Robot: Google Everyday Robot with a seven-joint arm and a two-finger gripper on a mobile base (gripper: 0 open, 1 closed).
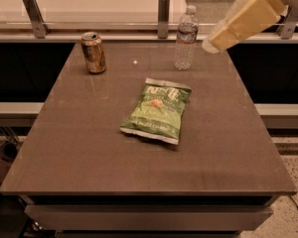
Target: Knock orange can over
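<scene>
The orange can (94, 52) stands upright at the back left of the brown table (89, 148). It is orange-bronze with a silver top rim. My gripper (212, 43) hangs in the air at the upper right, its pale yellow fingers pointing down and to the left. It is just right of the clear water bottle (186, 37) and far to the right of the can. The fingers are wide open and hold nothing.
A green chip bag (157, 109) lies flat in the middle of the table. A white counter with metal brackets (163, 8) runs behind the table's far edge. The floor shows at the lower right.
</scene>
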